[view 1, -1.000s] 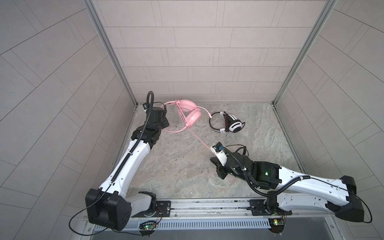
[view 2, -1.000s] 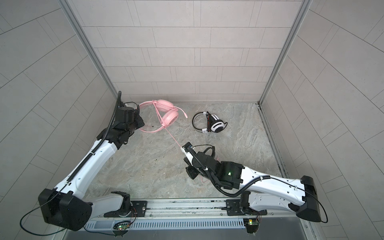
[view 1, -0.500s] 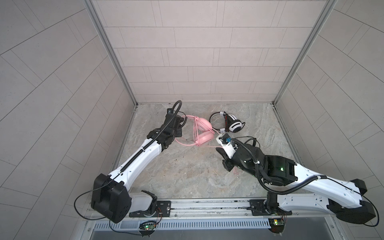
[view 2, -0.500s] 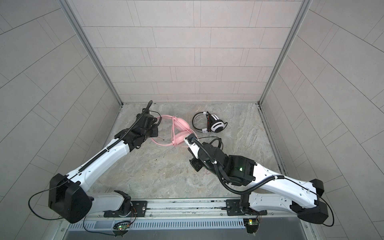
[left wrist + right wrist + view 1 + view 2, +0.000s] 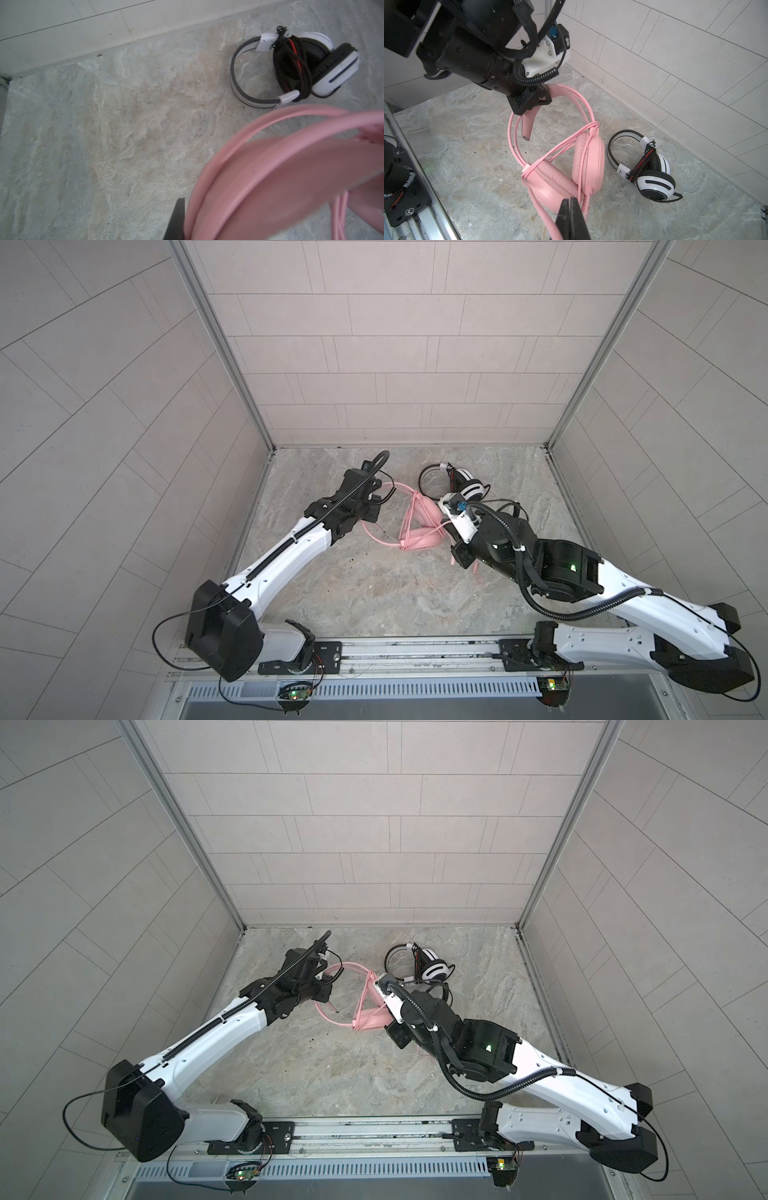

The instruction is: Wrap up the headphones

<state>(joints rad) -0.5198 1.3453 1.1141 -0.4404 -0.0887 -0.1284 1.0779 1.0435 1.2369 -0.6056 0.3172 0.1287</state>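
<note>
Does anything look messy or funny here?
Yes. The pink headphones are held by the headband in the left gripper, and their pink cable loops loosely around the headband and ear cups instead of sitting snug. The right gripper pinches one strand. The white-and-black headset lies neatly bundled beside them.

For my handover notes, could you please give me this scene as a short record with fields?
left gripper: shut on the headband of the pink headset
right gripper: shut, apparently on the pink cable
pink cable: looped loosely over headband and ear cups
white-and-black headset: lying on the table near the back wall, own cable bundled around it, untouched
</note>
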